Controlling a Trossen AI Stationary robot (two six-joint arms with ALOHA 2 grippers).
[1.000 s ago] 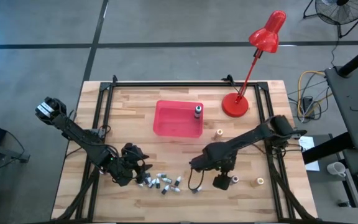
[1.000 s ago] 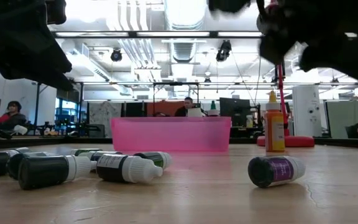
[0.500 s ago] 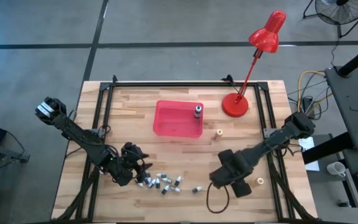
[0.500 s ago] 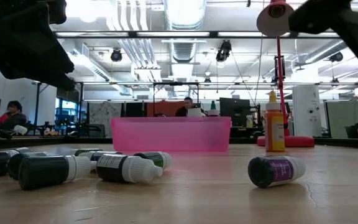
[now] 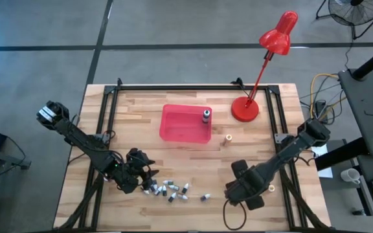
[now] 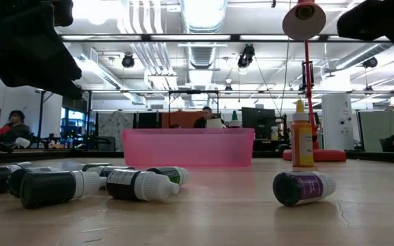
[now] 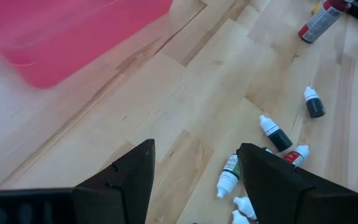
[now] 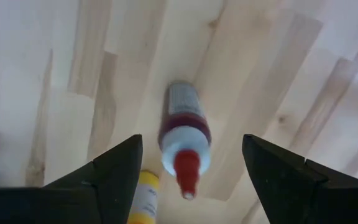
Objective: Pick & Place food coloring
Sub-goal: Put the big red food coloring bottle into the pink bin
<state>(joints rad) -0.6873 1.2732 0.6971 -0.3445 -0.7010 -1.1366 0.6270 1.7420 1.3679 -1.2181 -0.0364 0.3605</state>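
Two tools: both with fingers spread, holding nothing.
Right tool (image 5: 243, 191): low over the desk (image 5: 141, 116) near its front edge; a red-tipped tube (image 8: 183, 144) stands below it.
Left tool (image 5: 144, 178): beside the scattered vials (image 5: 170, 189).
Red tray (image 5: 185, 123): one bottle (image 5: 206, 116) upright inside.

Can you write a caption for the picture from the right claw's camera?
Open right claw hovering over a red-tipped food coloring tube standing on the wooden table.
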